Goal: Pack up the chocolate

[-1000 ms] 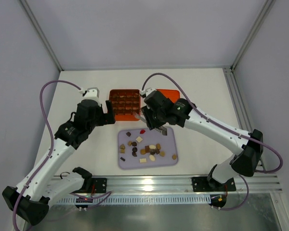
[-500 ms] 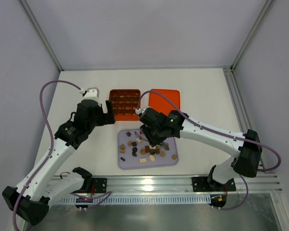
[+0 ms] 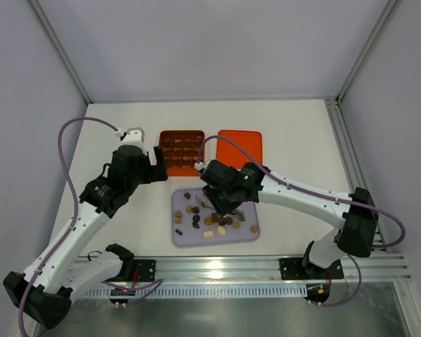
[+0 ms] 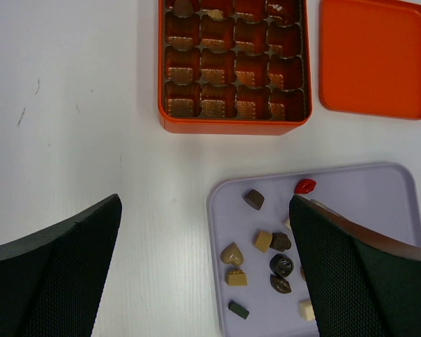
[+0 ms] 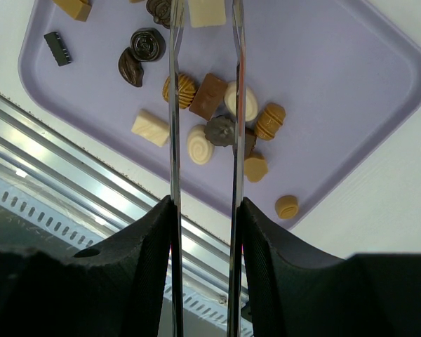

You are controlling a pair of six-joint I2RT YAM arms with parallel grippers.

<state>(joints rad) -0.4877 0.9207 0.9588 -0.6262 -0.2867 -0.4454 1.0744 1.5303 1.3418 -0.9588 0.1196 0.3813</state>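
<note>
Right gripper (image 5: 205, 21) stood half-open, wrist pitched down, blades straddling a cream square chocolate (image 5: 206, 12) on the lilac tray (image 5: 337, 42). Other chocolates (image 5: 209, 95) crowded beside; right tray floor open. Left gripper (image 4: 205, 203) hung wide.

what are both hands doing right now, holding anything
left hand: open, empty
right hand: open, straddling a cream-white chocolate on the tray, not gripping it
</note>
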